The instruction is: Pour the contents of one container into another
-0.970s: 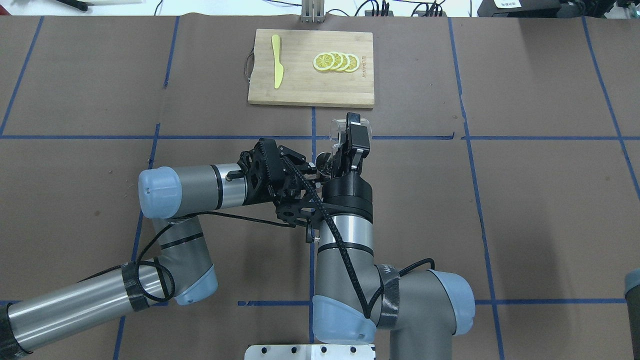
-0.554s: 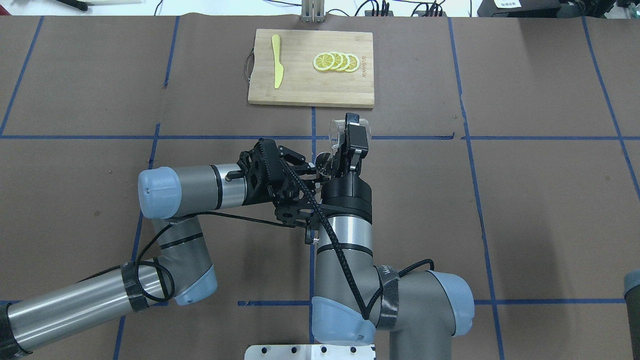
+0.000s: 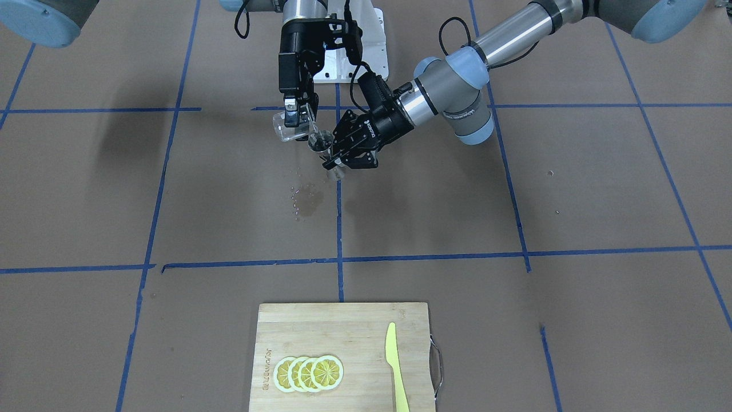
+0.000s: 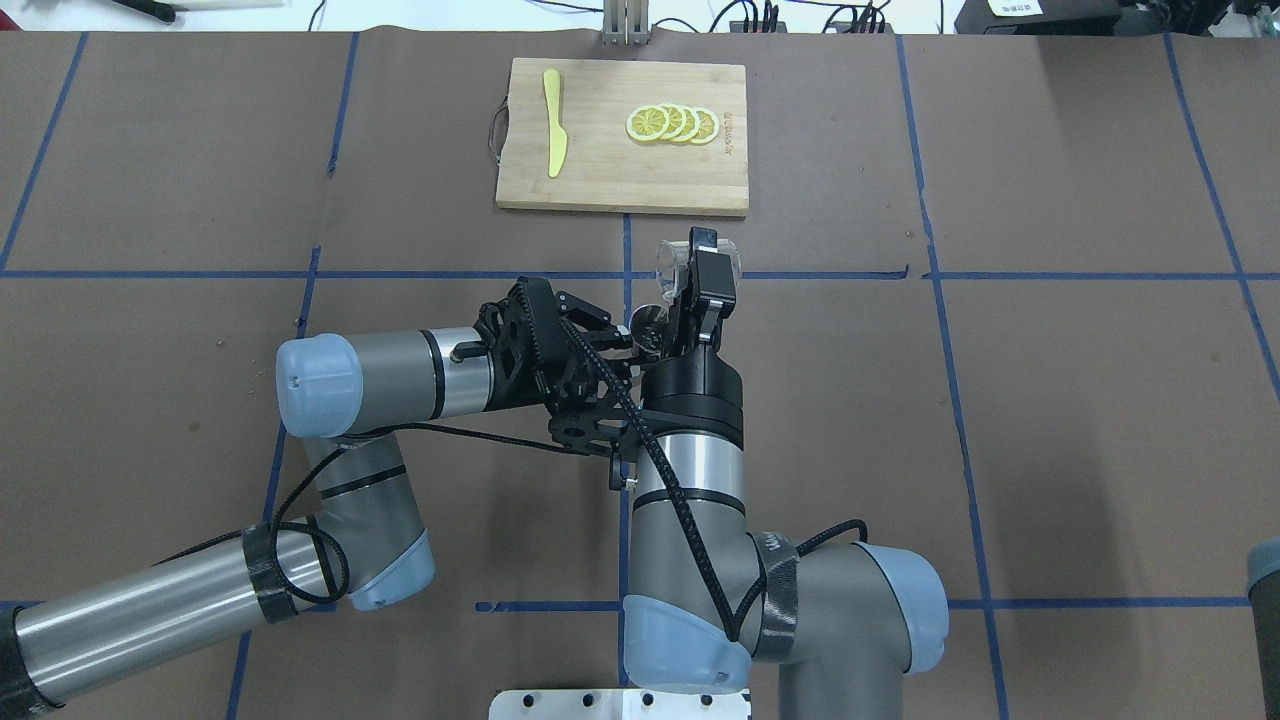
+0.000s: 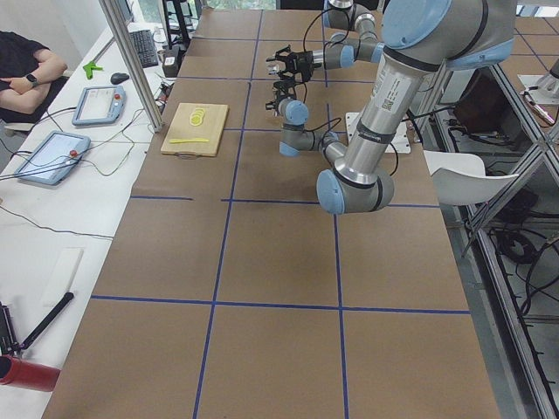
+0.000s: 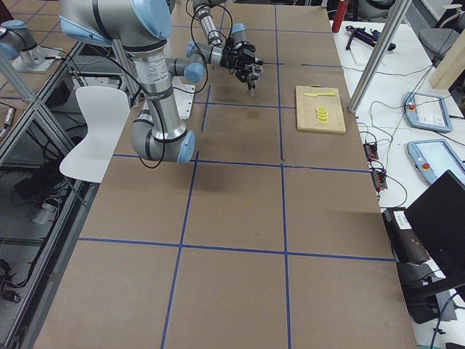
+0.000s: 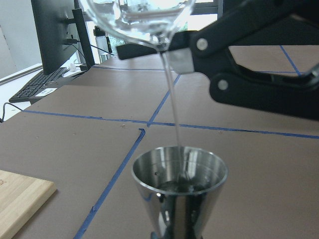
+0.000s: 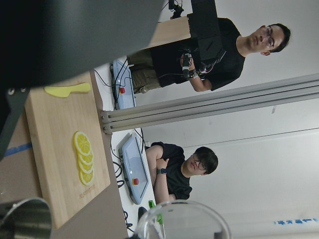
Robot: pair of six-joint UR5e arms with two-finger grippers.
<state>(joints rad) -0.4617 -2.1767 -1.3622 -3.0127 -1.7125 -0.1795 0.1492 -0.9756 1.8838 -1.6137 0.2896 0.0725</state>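
Overhead exterior view, from left to right: the left arm (image 4: 200, 600) comes in low from the lower-left corner and folds back at its elbow. Its wrist lies level and points right toward the table's middle. The left gripper (image 4: 630, 340) is turned on its side, its fingers pinched on the narrow waist of the steel jigger (image 4: 647, 321). It holds the jigger upright and clear of the brown paper, near the central blue tape line.

Just beyond the jigger, and a little higher, is the glass measuring cup (image 4: 668, 262), tipped over with its lip toward the jigger's open top. The right gripper (image 4: 702, 268) clamps it from both sides of its wall. The right arm (image 4: 690, 480) rises from the base at the bottom centre and reaches straight forward. Its wrist stands above the left gripper, so the two arms meet there.

In the left wrist view a thin clear stream (image 7: 172, 99) falls from the cup's lip into the jigger's upper cone, and liquid shows at the cone's bottom. In the front-facing view wet spots (image 3: 306, 197) darken the paper near the two vessels, on the side toward the board.

Well apart, at the far edge of the table, is a wooden cutting board (image 4: 620, 185). A yellow knife (image 4: 553, 122) lies on its left part and a row of overlapping lemon slices (image 4: 672, 123) on its right.
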